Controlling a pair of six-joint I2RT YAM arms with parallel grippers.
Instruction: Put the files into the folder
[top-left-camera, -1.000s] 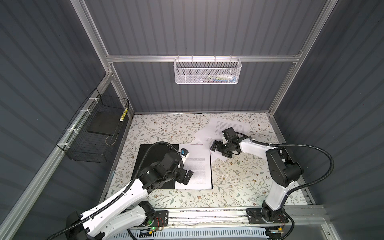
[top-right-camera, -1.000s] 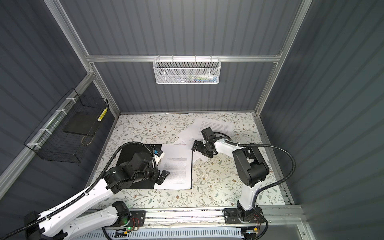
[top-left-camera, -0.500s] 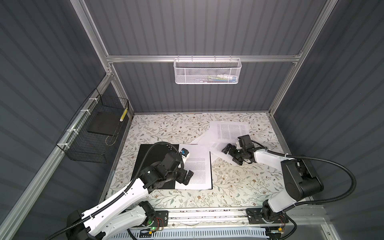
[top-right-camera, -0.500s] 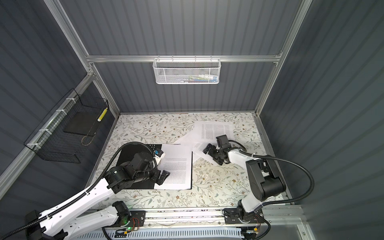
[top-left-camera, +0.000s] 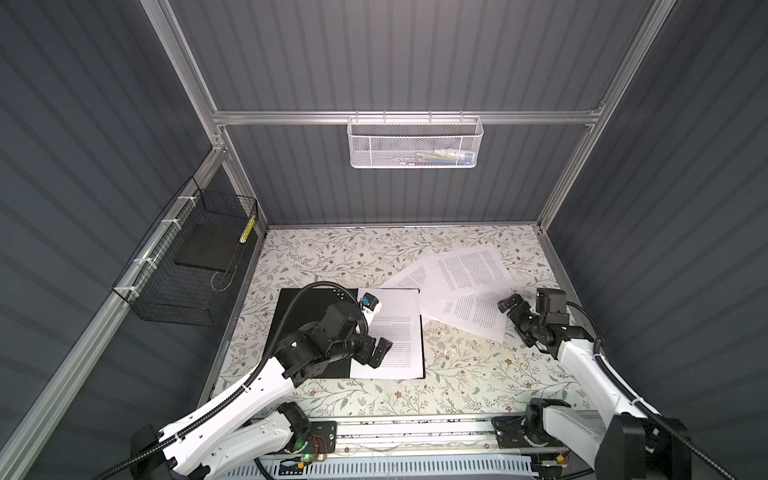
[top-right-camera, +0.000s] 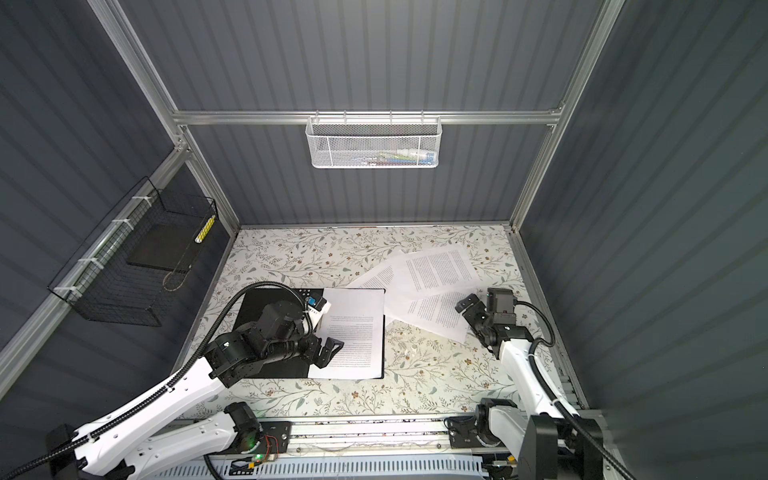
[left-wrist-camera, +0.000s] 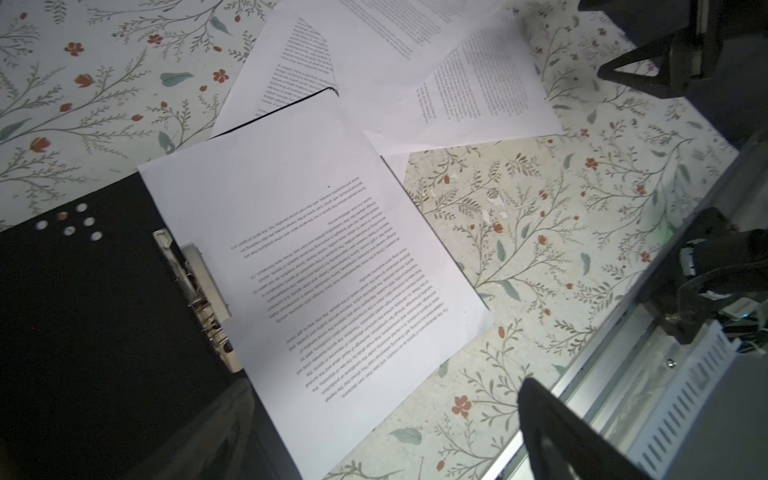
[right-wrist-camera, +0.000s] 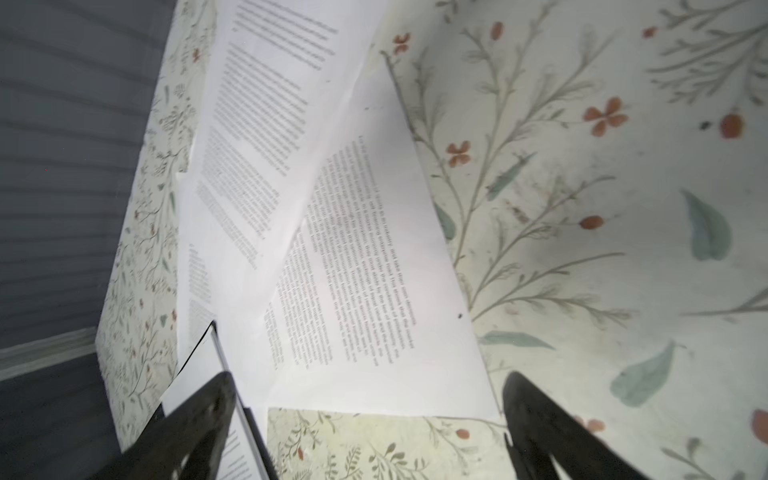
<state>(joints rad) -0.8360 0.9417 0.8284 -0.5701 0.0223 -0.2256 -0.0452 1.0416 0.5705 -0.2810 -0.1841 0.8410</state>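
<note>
Three loose files (top-left-camera: 469, 270) lay overlapped just ahead of the right gripper (top-left-camera: 517, 323), its jaws wide and empty. The left gripper (top-left-camera: 376, 353), likewise wide and empty, hung over the open folder (top-left-camera: 299, 307). Pinching flat paper could crease it or drag several sheets.

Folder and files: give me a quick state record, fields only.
folder: open flat on the table, black inside up
filed sheet: lies on the folder's right half in both top views
loose sheets: three, overlapping, behind and right of the folder
left gripper: open, empty, over the filed sheet
right gripper: open, empty, at the loose sheets' near edge
task: not done
</note>
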